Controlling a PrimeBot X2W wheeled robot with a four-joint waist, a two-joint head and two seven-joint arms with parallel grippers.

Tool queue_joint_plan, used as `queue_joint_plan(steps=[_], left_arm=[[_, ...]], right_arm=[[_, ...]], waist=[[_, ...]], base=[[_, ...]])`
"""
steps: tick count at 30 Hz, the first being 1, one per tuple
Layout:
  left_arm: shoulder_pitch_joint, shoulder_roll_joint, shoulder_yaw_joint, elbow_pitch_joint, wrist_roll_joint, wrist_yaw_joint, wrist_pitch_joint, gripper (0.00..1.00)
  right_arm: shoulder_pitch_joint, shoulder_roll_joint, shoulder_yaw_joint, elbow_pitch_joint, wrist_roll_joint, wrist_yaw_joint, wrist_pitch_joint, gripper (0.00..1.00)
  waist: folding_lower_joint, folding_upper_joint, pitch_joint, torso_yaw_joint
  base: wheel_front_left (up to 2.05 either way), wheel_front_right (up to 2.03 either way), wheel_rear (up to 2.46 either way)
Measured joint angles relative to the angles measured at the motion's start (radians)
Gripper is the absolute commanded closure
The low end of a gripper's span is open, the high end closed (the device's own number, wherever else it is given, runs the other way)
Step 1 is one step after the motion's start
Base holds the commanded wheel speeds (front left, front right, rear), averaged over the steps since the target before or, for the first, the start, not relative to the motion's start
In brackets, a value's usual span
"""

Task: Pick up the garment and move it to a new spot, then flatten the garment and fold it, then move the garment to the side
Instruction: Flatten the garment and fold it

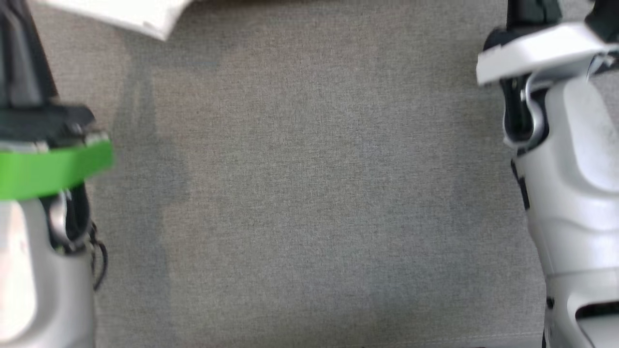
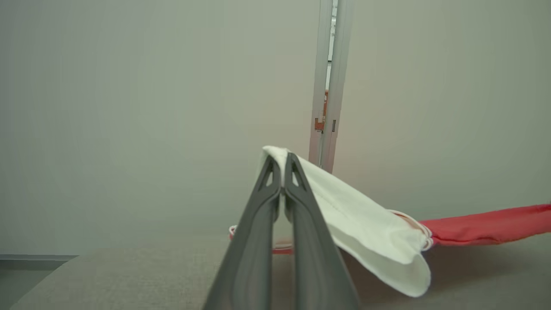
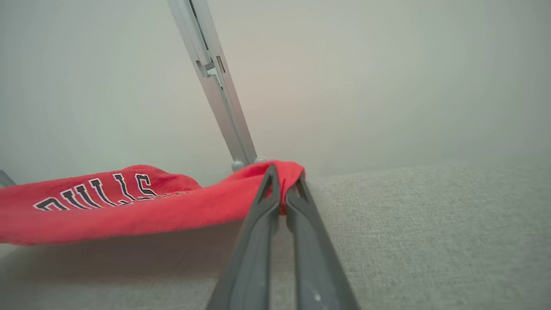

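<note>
Grey woven tabletop (image 1: 309,193) spreads wide under both arms, with a plain pale wall (image 2: 129,107) rising at its far side, and that tabletop is our reference for everything. Lifted just above it hangs the garment (image 3: 107,206), a red jersey with dark lettering, strung like a hammock between two grips, sagging in the middle. I'd say it's held taut this way so it can be spread flat before it's laid down. A silver metal post (image 3: 215,86) stands at the tabletop's far side, close behind the cloth, so that's one thing to steer clear of. The left gripper (image 2: 282,161) is clamped tight on a white fold of the garment, and the right gripper (image 3: 282,176) is pinched on a red hem. Plenty of bare tabletop lies on the near side for the lay-down. Its edge falls away off the left grip's side, so there's less margin over there.
</note>
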Motion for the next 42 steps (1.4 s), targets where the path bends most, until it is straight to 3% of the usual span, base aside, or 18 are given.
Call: queue_joint_plan(steps=[13,27,37,42], left_arm=[[0.401,-0.104,-0.031,-0.040,0.016,-0.001,0.000,1.00],[0.702,-0.133,-0.060,-0.137,0.077,-0.001,0.000,1.00],[0.851,-0.142,-0.071,-0.238,0.067,-0.001,0.000,1.00],[0.887,-0.143,-0.072,-0.229,0.063,0.000,0.000,1.00]], right_arm=[[0.432,-0.010,-0.026,-0.157,0.114,0.000,0.000,1.00],[0.788,0.007,-0.037,-0.336,0.134,0.000,0.017,1.00],[0.957,-0.005,-0.062,-0.525,0.140,0.000,0.104,1.00],[1.008,0.005,-0.067,-0.558,0.140,0.000,0.149,1.00]], waist=[[-0.0002,0.0000,-0.195,0.014],[-0.0002,0.0000,-0.402,0.042],[-0.0002,0.0000,-0.437,0.034],[-0.0003,0.0000,-0.432,0.030]], base=[[0.00,0.00,0.00],[0.00,0.00,0.00],[0.00,0.00,0.00],[0.00,0.00,0.00]])
